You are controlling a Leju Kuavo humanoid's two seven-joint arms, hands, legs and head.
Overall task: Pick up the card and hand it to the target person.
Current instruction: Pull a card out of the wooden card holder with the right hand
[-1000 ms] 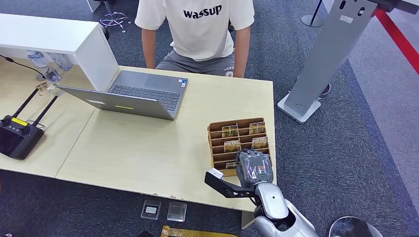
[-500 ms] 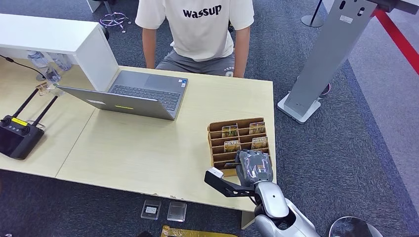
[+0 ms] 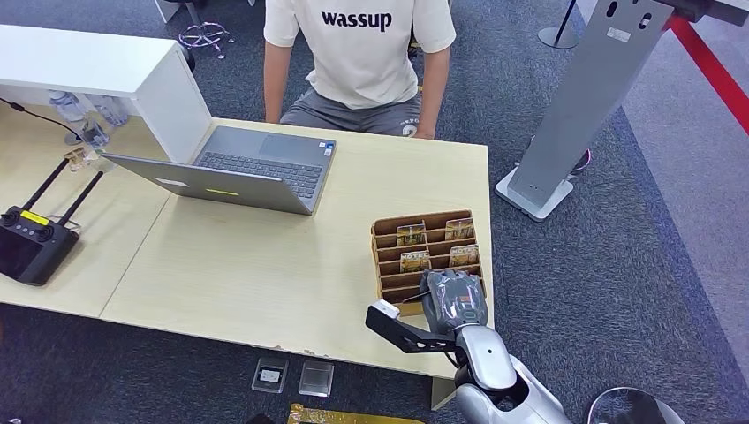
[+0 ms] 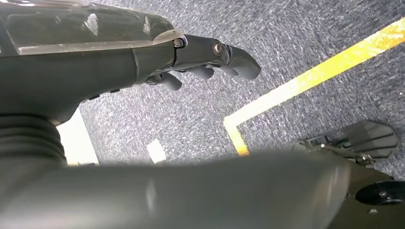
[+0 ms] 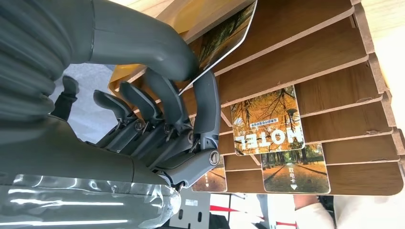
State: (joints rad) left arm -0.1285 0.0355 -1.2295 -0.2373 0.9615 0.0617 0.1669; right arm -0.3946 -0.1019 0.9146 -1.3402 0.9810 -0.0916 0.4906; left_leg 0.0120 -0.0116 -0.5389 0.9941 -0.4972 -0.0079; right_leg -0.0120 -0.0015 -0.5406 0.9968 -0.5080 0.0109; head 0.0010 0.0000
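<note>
A wooden card holder (image 3: 387,257) stands near the table's right front corner, with several autumn-print cards (image 3: 412,235) in its slots. My right hand (image 3: 455,299) is on its near side. In the right wrist view this hand (image 5: 157,109) pinches the edge of one card (image 5: 228,33) between thumb and a finger; the card still leans in its slot. A HOTEL card (image 5: 267,121) stands in a slot further on in the holder (image 5: 305,57). The person (image 3: 358,53) in a white shirt sits across the table. My left hand (image 4: 210,57) hangs over carpet, holding nothing.
An open laptop (image 3: 256,168) sits mid-table before the person. A black remote controller (image 3: 31,243) lies at the left, behind it a white box (image 3: 97,66). A grey post (image 3: 583,97) stands on the carpet right of the table.
My right hand has closed on the edge of the card. The person has shifted slightly.
</note>
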